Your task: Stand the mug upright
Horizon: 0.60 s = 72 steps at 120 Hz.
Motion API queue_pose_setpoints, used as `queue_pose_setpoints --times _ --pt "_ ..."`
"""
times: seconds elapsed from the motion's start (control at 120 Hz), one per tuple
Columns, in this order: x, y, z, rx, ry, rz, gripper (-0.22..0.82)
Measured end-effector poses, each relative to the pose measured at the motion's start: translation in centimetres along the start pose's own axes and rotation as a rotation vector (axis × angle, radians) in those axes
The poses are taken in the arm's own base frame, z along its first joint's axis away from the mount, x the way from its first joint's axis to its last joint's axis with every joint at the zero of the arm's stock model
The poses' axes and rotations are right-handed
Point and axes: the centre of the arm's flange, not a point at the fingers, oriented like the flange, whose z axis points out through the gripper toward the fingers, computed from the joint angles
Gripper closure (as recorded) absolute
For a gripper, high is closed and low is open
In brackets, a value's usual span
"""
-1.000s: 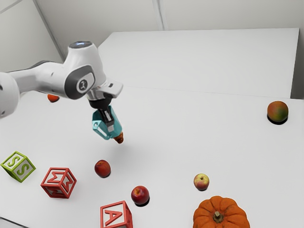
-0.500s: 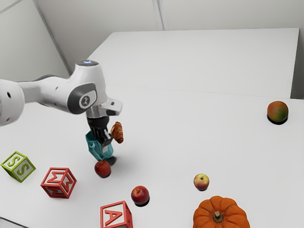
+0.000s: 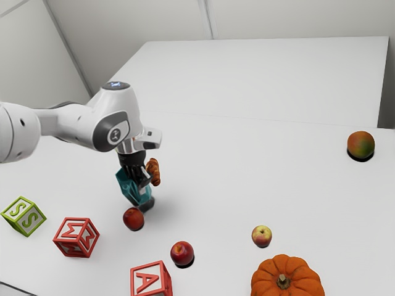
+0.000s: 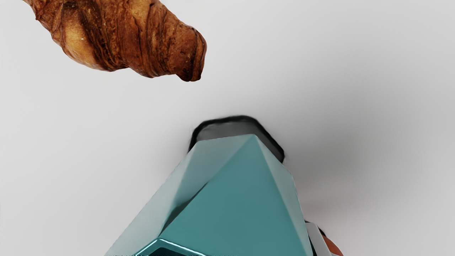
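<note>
The teal, faceted, glossy mug (image 3: 133, 189) is just beyond the small dark-red round fruit (image 3: 133, 219), seen from the exterior view's camera; its foot end comes close to the white table (image 3: 247, 166), and its upper end leans over toward the exterior view's left. The black two-finger gripper (image 3: 143, 182) is pinching the mug near its upper part, above and beyond that fruit; the curved brown croissant (image 3: 154, 172) lies farther beyond the fruit, a little toward the exterior view's right; the red-edged white letter block (image 3: 76, 237) sits to the fruit's left in that view.

In the wrist view the mug's rim (image 4: 177, 243) is nearest the hand and the body runs down to a dark patch of shadow (image 4: 225, 131); whether the foot touches the table, I cannot tell.

I judge the task well along but unfinished: the mug is mouth-up in the main, yet clearly tilted and held; what is left is to bring its walls vertical, seat the foot flat beyond the fruit, and release it so that it stands alone.
</note>
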Motion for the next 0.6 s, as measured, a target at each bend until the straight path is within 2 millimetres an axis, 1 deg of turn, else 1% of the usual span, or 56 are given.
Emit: queue_pose_setpoints --times 0.125,0.358,0.6 --pt "0.2 -0.6 0.4 -0.002 0.011 -0.02 0.78" --pt "0.1 -2.3 1.4 -0.01 0.027 -0.064 0.79" --pt "0.5 -2.4 1.9 -0.01 0.039 -0.07 0.79"
